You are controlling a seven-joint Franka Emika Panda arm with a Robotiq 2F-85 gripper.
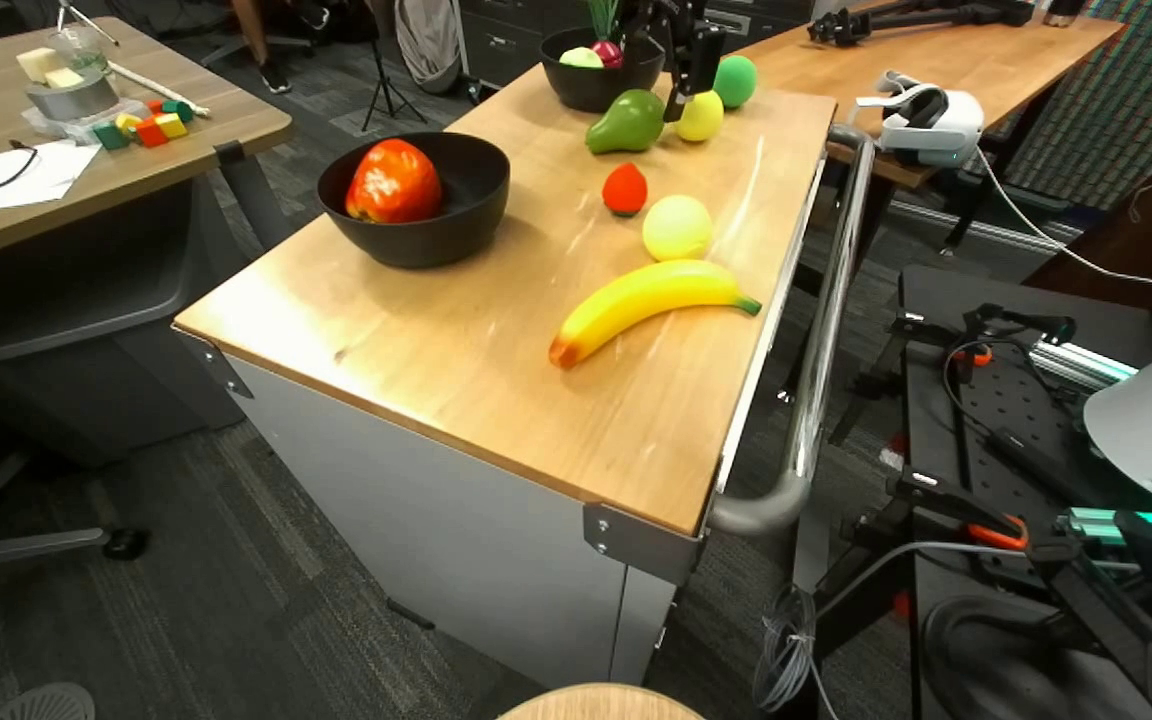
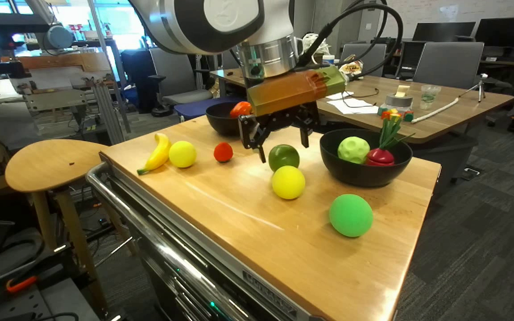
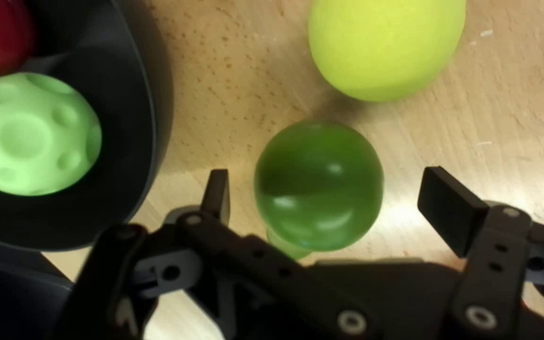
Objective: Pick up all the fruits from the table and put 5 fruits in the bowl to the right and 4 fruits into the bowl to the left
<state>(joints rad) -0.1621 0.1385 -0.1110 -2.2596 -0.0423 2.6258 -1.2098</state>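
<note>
Banana [image 1: 641, 300] yellow, brown-tipped; pear-shaped fruit [image 3: 319, 189] glossy, dark green

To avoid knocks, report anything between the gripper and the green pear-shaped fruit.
Nothing visible intervenes: in the wrist view, the open gripper faces the green pear-shaped fruit; a yellow ball lies beside it.

In an exterior view, the tabletop [image 2: 250, 200] is showing smooth, glossy wood, the near rail [image 2: 162, 246] is gleaming like polished metal and the near bowl [image 2: 350, 174] is looking matt. The green pear [image 3: 319, 185] is shining; the light green fruit [image 3: 33, 134] in that bowl is presenting a dull, dimpled skin. The red-orange fruit [image 1: 394, 183] is looking glossy, perhaps plastic, under strong glare.
</note>
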